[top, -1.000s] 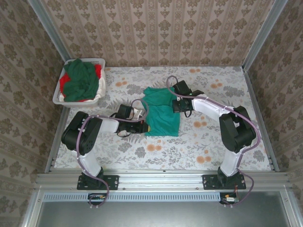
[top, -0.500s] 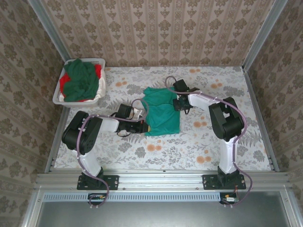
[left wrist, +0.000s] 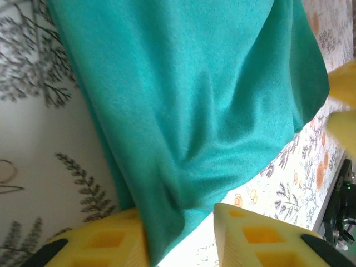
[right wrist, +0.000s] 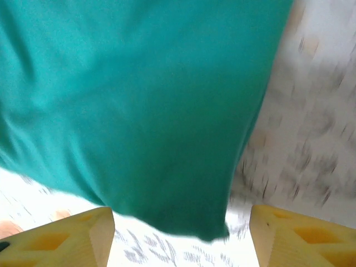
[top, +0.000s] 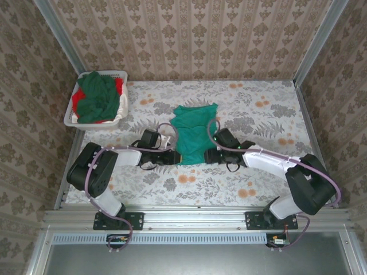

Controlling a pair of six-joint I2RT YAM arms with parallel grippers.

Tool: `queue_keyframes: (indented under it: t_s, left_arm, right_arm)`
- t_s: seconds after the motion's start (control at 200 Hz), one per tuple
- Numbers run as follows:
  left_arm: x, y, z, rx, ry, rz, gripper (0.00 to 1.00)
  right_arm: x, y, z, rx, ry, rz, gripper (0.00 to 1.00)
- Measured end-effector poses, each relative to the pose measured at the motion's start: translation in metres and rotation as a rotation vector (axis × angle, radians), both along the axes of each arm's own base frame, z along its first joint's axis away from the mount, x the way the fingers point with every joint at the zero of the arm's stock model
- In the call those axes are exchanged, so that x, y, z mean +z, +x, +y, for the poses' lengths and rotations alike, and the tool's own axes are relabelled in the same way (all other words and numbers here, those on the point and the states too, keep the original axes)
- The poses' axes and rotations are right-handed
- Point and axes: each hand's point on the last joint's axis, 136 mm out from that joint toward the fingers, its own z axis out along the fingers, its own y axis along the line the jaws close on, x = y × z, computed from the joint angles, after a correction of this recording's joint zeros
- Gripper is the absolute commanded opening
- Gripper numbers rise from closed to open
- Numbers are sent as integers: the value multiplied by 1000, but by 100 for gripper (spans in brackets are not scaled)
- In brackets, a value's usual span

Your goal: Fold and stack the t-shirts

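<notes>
Where the two arms reach in from the near rail, the left gripper (top: 174, 156) and the right gripper (top: 207, 156) face each other across the near end of the teal-green t-shirt (top: 194, 133), which lies at the middle of the floral table (top: 264, 109). From the left wrist, the yellow fingers (left wrist: 100, 242) stand apart with a bright gap beside the far one, and the shirt's near corner sits between them, bunched into a soft crease against one pad; nothing is pinched. From the right wrist, blurred, the fingers (right wrist: 72, 233) are spread wide, and the shirt's near hem lies just beyond them on the table, untouched. The cloth shows a plain, smooth teal face, folded into a narrow strip running near to far, its sides fairly straight, and flaring a little wider at the far end. Bare floral tabletop lies to the right of the shirt up to the metal-framed wall, and a band of it shows on the far side. At the far left corner, well apart, a white slatted basket (top: 69, 119) holds a dark green shirt (top: 94, 94) heaped over a red shirt (top: 118, 86).
</notes>
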Motion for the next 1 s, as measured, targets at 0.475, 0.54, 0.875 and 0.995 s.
queue_keyframes:
  t_s: [0.475, 0.54, 0.875, 0.995]
  left_arm:
    - [-11, 0, -5, 12, 20, 11, 0]
    - [-11, 0, -5, 5, 17, 7, 0]
    - [-11, 3, 2, 16, 8, 27, 0]
    - [-10, 0, 4, 15, 12, 29, 0]
  right_arm:
    - [-25, 10, -2, -49, -44, 28, 19]
    - [-24, 10, -6, -58, -64, 24, 15]
    - [-22, -3, -24, -91, -56, 72, 22]
    - [-30, -7, -34, -130, -79, 125, 36]
